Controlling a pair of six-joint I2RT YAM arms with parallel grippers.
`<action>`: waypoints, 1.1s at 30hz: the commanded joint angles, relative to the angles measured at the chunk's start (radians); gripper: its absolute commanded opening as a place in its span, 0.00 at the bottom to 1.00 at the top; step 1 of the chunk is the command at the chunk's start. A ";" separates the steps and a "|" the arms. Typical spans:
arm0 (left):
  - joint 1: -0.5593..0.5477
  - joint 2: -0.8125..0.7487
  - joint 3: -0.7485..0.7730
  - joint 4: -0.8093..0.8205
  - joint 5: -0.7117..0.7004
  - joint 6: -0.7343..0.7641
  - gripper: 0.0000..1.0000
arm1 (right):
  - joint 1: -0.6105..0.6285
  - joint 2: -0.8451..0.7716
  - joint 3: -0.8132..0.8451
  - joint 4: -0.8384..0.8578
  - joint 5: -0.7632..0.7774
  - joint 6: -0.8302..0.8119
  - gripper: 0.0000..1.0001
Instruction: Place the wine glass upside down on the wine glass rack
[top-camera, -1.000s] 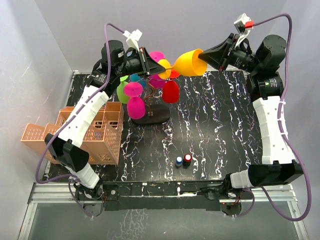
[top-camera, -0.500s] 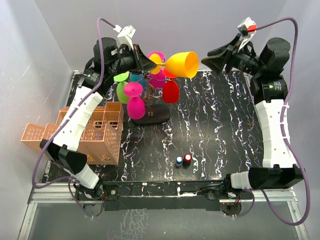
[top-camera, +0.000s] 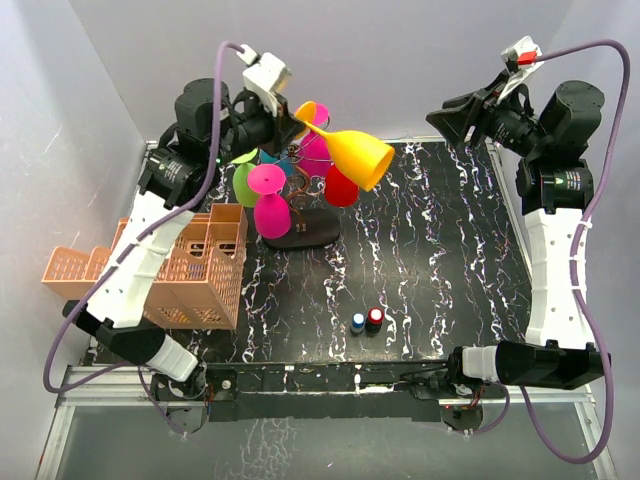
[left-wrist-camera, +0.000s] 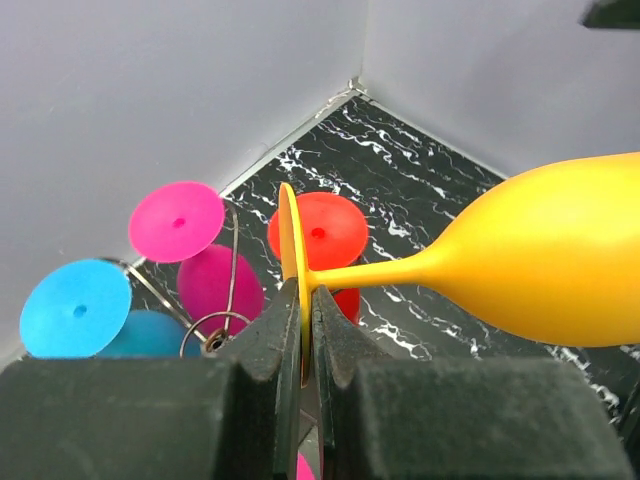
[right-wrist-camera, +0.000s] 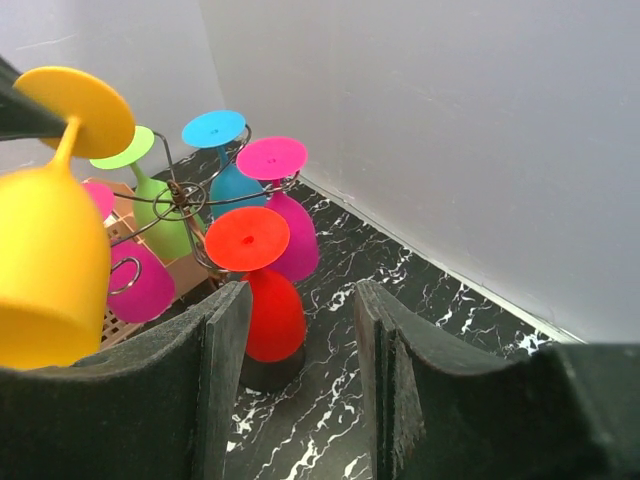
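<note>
Yellow wine glass, likely light, slippery plastic: left hand is pinching its foot, the surest hold, tilting it above the wine glass rack; right hand is idling released

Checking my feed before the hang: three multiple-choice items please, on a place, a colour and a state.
1. The orange crate stands: A left of the wine glass rack; B right of it; C behind it.
2. The wine glass in the left fingers is: A red; B yellow; C blue.
3. The right fingers are: A shut on a glass; B open, empty; C shut, empty.
Answers: 1 A, it sits on the left arm's side. 2 B, its yellow foot is clamped. 3 B, the gap between them holds nothing.
</note>
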 joint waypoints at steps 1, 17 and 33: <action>-0.085 -0.032 0.057 -0.053 -0.082 0.249 0.00 | -0.022 -0.026 -0.012 0.039 0.017 -0.007 0.51; -0.251 0.054 0.074 -0.142 -0.217 0.627 0.00 | -0.058 -0.033 -0.058 0.069 -0.017 0.019 0.52; -0.312 0.064 -0.026 -0.113 -0.413 0.767 0.00 | -0.062 -0.030 -0.070 0.076 -0.031 0.025 0.52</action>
